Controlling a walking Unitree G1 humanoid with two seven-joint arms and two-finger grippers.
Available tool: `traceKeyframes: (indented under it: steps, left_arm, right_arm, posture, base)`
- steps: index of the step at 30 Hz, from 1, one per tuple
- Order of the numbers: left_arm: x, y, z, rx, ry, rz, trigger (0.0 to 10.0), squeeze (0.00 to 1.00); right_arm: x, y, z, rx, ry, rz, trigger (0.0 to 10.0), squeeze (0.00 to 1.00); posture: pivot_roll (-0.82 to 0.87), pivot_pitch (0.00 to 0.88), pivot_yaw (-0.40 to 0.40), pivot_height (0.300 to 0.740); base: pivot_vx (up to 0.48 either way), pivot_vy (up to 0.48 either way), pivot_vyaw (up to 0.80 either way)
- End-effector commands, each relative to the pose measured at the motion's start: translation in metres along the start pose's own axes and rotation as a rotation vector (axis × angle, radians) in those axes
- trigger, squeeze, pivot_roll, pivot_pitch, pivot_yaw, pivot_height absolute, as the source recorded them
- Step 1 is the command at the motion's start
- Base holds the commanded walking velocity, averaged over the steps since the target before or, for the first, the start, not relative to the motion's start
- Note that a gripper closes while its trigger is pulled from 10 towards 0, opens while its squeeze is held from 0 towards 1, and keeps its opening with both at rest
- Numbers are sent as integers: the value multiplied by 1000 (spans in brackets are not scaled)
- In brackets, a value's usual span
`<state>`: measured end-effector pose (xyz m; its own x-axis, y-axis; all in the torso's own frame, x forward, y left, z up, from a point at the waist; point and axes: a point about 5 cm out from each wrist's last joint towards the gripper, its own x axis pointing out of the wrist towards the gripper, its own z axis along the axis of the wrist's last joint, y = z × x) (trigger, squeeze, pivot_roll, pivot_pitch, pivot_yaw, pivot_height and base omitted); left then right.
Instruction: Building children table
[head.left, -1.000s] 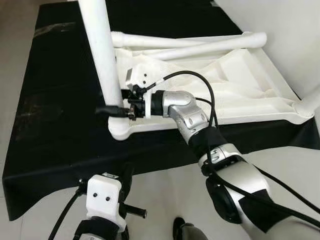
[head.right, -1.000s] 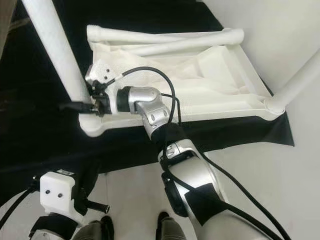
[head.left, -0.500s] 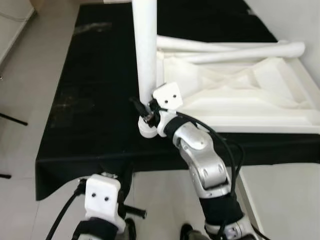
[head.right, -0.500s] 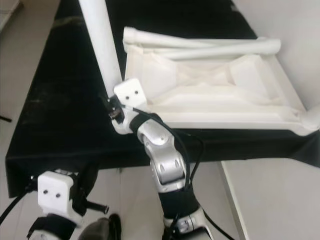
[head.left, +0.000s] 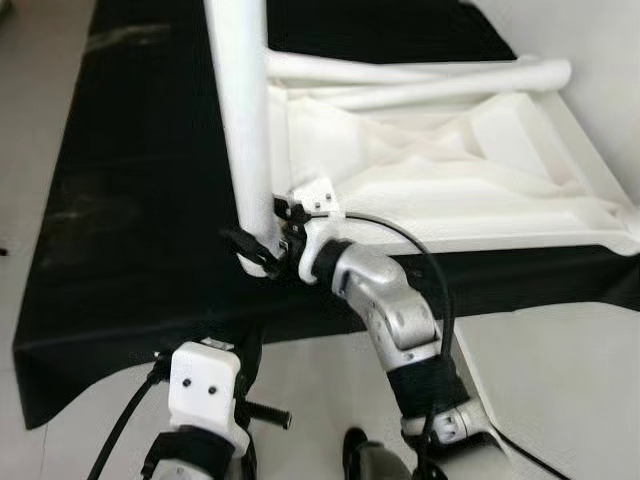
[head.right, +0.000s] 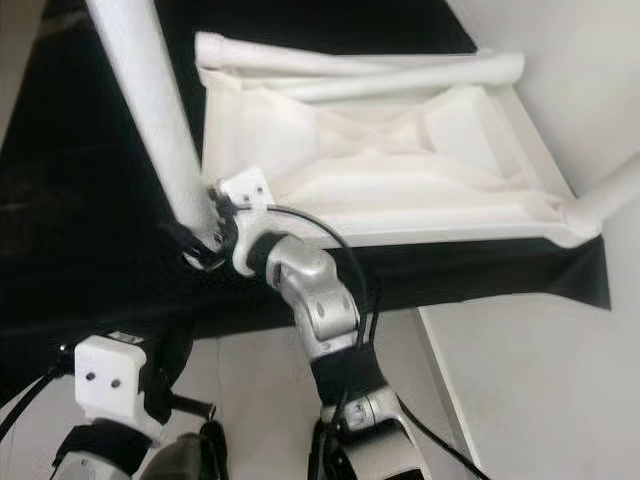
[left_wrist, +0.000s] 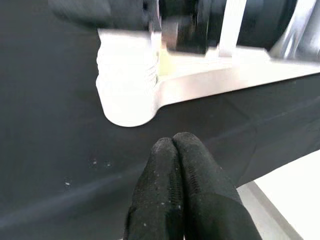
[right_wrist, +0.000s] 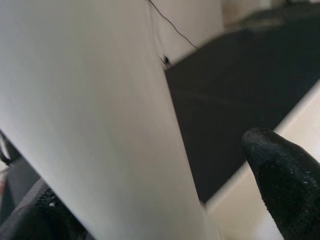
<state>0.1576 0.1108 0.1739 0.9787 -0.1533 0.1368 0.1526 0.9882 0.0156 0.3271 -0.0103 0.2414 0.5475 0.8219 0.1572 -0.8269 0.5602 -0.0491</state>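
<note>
Right tool (head.left: 262, 238) open round white leg (head.left: 243, 140) near socket of upturned tabletop (head.left: 520, 200). Leg stiff, light, smooth; grip low. Left tool (left_wrist: 175, 150) closed, idle.

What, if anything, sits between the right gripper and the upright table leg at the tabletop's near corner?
Nothing visible: the right gripper already has its fingers on either side of the upright leg, just above the corner socket of the tabletop.

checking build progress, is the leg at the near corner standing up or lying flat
Standing up. The leg rises from the tabletop's near corner socket, right gripper open around its base.
</note>
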Motion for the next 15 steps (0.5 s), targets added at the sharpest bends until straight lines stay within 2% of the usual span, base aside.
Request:
traceKeyframes:
  steps: [1, 6, 10, 15]
  left_arm:
    - [-3, 5, -9, 34, 63, 53, 10000, 0]
    - [-3, 9, -12, 46, 86, 81, 10000, 0]
    - [0, 12, -18, 47, 129, 89, 10000, 0]
    - [1, 13, -20, 55, 133, 86, 10000, 0]
  right_arm:
    - [-2, -2, 11, 24, -49, -9, 10000, 0]
    - [-4, -5, 11, 24, -51, -11, 10000, 0]
    - [-7, -12, 9, 34, -54, -8, 10000, 0]
    - [-10, -14, 8, 36, -54, -6, 10000, 0]
  posture:
    - [9, 301, -47, 740]
    - [15, 298, -46, 740]
    - [26, 287, -30, 740]
    - [26, 276, -22, 740]
  base:
    - [0, 0, 0]
    - [0, 0, 0]
    - [0, 480, 0]
    - [0, 480, 0]
